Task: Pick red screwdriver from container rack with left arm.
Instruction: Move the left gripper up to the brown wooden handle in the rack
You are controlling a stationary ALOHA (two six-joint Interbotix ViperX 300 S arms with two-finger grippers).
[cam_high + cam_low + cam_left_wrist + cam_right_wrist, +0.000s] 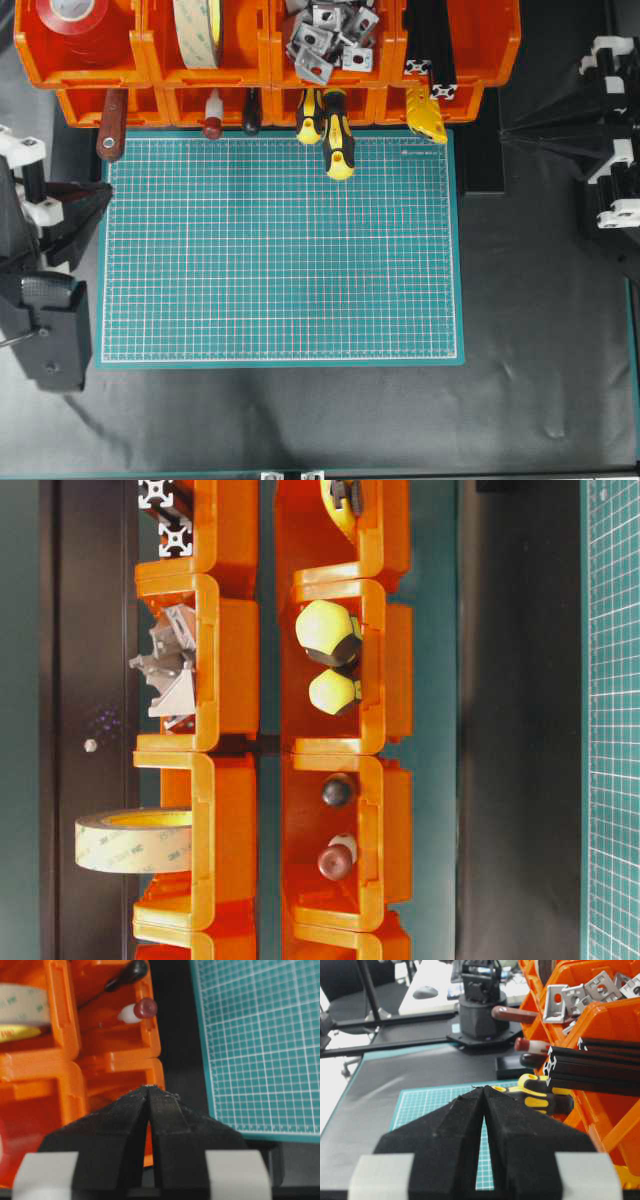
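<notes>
My left gripper [150, 1091] sits with its two black fingers pressed together, tips meeting in a point and nothing between them. In the overhead view it [95, 200] rests off the left edge of the green cutting mat [280, 250], well apart from the red screwdriver [111, 125]. My right gripper [484, 1091] is likewise closed and empty; overhead, only part of that arm [610, 150] shows, cut off at the right edge of the tabletop.

The red screwdriver pokes out of the lower row of the container rack [260, 60], from the bin nearest the mat's far left corner. Only its rounded handle end with the small silvery hole is visible; the rest is hidden inside the bin, under the upper row. From my right wrist camera I see the handle [512, 1014] jutting sideways out of the rack. My left wrist view does not show it: my own fingers cover the lower middle of that picture.

Just beside it along the row sit the short tool with the white-and-red knob [212, 116] and a black-handled tool [251, 112], then two yellow-and-black screwdrivers [335, 140]. The table-level view shows only their butt ends inside the bins. Above, a tape roll [198, 30] and grey metal brackets [328, 35] fill the upper bins, cut off by the top edge.
</notes>
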